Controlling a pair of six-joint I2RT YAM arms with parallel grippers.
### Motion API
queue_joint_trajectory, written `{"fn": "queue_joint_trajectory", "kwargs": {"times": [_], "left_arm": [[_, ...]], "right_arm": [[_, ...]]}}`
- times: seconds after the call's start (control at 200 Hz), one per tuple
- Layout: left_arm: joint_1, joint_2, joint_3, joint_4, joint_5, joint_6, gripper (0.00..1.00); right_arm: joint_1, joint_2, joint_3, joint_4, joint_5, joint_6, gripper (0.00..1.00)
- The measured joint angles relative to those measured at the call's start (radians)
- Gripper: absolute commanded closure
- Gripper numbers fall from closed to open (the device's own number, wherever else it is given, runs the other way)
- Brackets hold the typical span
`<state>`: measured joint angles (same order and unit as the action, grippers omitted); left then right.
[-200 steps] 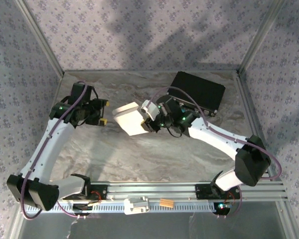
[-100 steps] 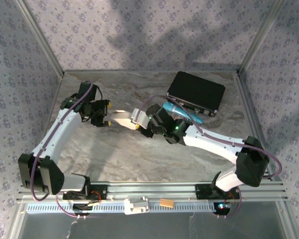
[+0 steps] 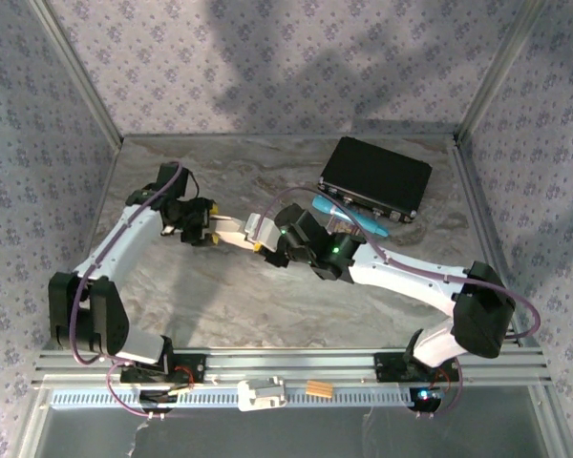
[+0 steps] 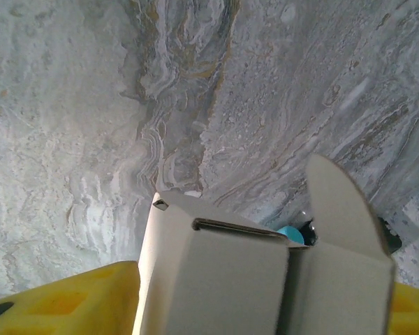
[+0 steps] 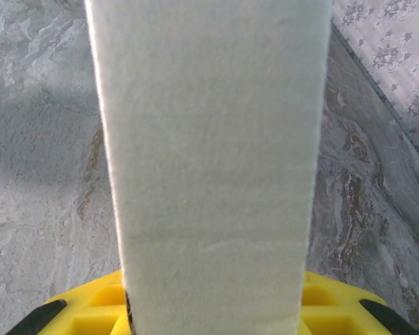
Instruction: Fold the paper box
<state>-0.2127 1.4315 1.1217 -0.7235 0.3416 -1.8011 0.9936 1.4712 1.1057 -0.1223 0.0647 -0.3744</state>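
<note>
The paper box (image 3: 233, 229) is white thin cardboard, held above the marbled table between the two grippers. My right gripper (image 3: 262, 235) is shut on its right end; in the right wrist view the white panel (image 5: 209, 174) rises between the yellow fingers (image 5: 77, 310). My left gripper (image 3: 210, 229) meets the box from the left. In the left wrist view the box (image 4: 223, 279), one rounded flap (image 4: 339, 209) standing up, fills the gap between the yellow fingers (image 4: 63, 307) and touches both.
A black rectangular case (image 3: 375, 178) lies at the back right, with a light blue object (image 3: 358, 221) just in front of it. A white part (image 3: 261, 393) and a tan piece (image 3: 318, 389) sit on the front rail. Patterned walls enclose the table.
The right arm carried the box left and turned it edge-on. The left arm swung right to meet it, and its jaws widened, then narrowed onto the box's end.
</note>
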Motion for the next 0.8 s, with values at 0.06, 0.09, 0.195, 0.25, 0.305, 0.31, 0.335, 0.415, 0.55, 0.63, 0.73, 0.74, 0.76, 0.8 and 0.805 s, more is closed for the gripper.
{"fn": "queue_joint_trajectory", "kwargs": {"times": [0.06, 0.09, 0.195, 0.25, 0.305, 0.31, 0.335, 0.415, 0.55, 0.63, 0.73, 0.74, 0.76, 0.8, 0.805], "left_arm": [[-0.003, -0.001, -0.014, 0.016, 0.003, -0.007, 0.52], [-0.003, -0.002, -0.019, 0.019, 0.002, -0.011, 0.55], [-0.003, -0.013, -0.024, 0.01, -0.021, -0.014, 0.61], [-0.005, -0.019, -0.021, -0.007, -0.037, -0.014, 0.64], [-0.009, -0.02, -0.006, -0.032, -0.06, -0.016, 0.65], [-0.01, -0.02, -0.004, -0.036, -0.064, -0.017, 0.66], [-0.014, -0.02, 0.005, -0.051, -0.077, -0.019, 0.66], [-0.037, -0.02, 0.047, -0.124, -0.125, -0.034, 0.67], [-0.086, -0.022, 0.116, -0.217, -0.228, -0.059, 0.68], [-0.11, -0.022, 0.127, -0.241, -0.291, -0.07, 0.68], [-0.126, -0.008, 0.133, -0.256, -0.377, -0.087, 0.68], [-0.127, -0.004, 0.136, -0.258, -0.385, -0.088, 0.68], [-0.13, 0.005, 0.142, -0.264, -0.398, -0.089, 0.68], [-0.134, 0.033, 0.166, -0.282, -0.429, -0.09, 0.68], [-0.135, 0.035, 0.168, -0.283, -0.432, -0.09, 0.69]], "right_arm": [[0.0, 0.001, 0.0, -0.003, 0.0, 0.002, 0.77], [0.0, 0.003, 0.0, -0.003, 0.0, 0.004, 0.76], [-0.012, 0.01, -0.002, 0.008, -0.008, 0.019, 0.72], [-0.026, 0.014, -0.005, 0.021, -0.029, 0.038, 0.64], [-0.04, 0.018, -0.01, 0.034, -0.06, 0.064, 0.55], [-0.043, 0.019, -0.011, 0.035, -0.064, 0.072, 0.54], [-0.048, 0.02, -0.014, 0.042, -0.072, 0.081, 0.5], [-0.076, 0.02, -0.03, 0.059, -0.092, 0.152, 0.4], [-0.097, -0.008, -0.087, 0.068, -0.109, 0.291, 0.32], [-0.097, -0.065, -0.135, 0.064, -0.109, 0.386, 0.26], [-0.098, -0.181, -0.182, 0.026, -0.086, 0.541, 0.27], [-0.098, -0.19, -0.183, 0.024, -0.086, 0.55, 0.27], [-0.1, -0.212, -0.184, 0.012, -0.078, 0.587, 0.29], [-0.106, -0.245, -0.178, -0.008, -0.07, 0.647, 0.33], [-0.108, -0.25, -0.176, -0.014, -0.068, 0.655, 0.33]]}}
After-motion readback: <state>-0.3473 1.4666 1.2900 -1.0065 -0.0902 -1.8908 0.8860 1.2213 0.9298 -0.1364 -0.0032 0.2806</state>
